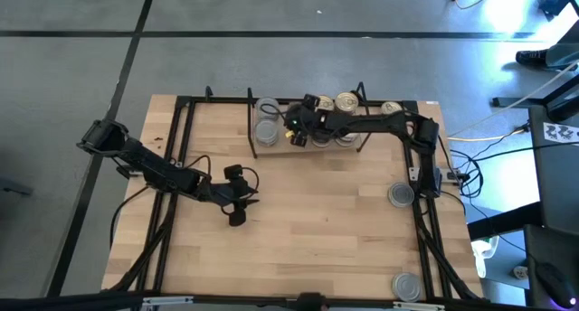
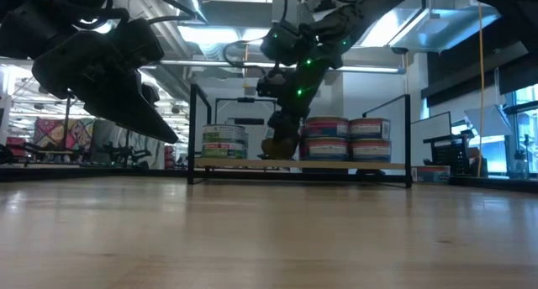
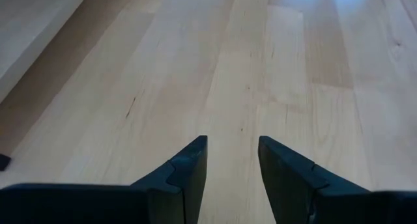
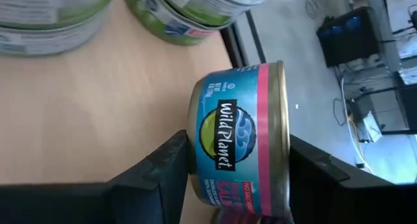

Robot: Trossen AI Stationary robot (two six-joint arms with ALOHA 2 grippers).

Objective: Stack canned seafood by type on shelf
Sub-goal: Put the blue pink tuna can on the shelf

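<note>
Jaws of the right gripper (image 4: 238, 162) clamp a teal tin (image 4: 241, 142) over the shelf (image 1: 357, 149), upper centre of the high view. Releasing it off-centre could topple neighbouring stacks (image 2: 346, 139). Left gripper (image 1: 237, 202) hangs parted, empty, mid-tabletop.

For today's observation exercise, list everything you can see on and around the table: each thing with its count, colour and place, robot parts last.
Shelf: one, black wire frame, light board, table's far edge.
Green-label tins: two stacks, shelf's left end.
Blue-and-pink tins: four stacks, shelf's right part.
Held tin: one, blue with pink band, over the shelf board.
Loose tins: two, silver tops, table's right edge; one, gold top, right of the shelf.
Table: one, light wood.
Right gripper: shut on the held tin.
Left gripper: open, empty, over bare table.
</note>
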